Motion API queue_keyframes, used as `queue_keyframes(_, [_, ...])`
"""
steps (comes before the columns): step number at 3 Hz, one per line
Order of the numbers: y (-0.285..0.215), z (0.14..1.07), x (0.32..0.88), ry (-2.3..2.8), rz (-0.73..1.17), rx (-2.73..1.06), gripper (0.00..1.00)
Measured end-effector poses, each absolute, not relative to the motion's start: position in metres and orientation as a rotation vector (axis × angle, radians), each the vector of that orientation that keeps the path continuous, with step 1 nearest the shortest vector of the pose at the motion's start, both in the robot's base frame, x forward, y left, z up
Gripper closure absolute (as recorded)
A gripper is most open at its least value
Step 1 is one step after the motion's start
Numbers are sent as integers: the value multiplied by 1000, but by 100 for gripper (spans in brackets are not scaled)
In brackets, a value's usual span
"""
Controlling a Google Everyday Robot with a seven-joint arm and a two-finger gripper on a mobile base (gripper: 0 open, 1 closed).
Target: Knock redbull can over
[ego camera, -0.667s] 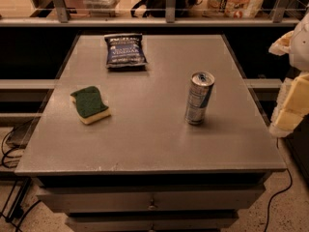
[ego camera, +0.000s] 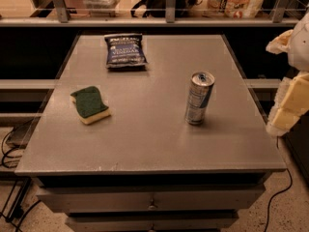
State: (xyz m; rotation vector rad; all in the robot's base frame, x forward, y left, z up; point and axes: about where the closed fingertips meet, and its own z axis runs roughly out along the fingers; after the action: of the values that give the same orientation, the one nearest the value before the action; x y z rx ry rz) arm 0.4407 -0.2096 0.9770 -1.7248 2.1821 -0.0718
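Observation:
The redbull can (ego camera: pixel 199 98), slim, silver and blue with a shiny pull-tab top, stands upright on the grey table (ego camera: pixel 145 139), right of centre. My gripper (ego camera: pixel 286 111), cream-coloured, hangs at the right edge of the view, just beyond the table's right side. It is right of the can, at about the can's height, and clearly apart from it. Nothing is seen held in it.
A dark blue chip bag (ego camera: pixel 125 50) lies at the table's back left. A green-and-yellow sponge (ego camera: pixel 90 103) lies at the left. A railing and shelf with goods run behind the table. Drawers sit below the front edge, and cables lie on the floor.

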Motion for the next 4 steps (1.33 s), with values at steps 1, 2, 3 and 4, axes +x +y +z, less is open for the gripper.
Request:
queue_keyframes(1, [-198, 971, 451, 2070, 35, -1692, 0])
queue_keyframes(2, [-178, 962, 465, 1963, 187, -1638, 0])
queue_keyframes(3, [-158, 947, 482, 1884, 325, -1582, 0])
queue_keyframes(4, [-140, 931, 499, 1843, 418, -1552, 0])
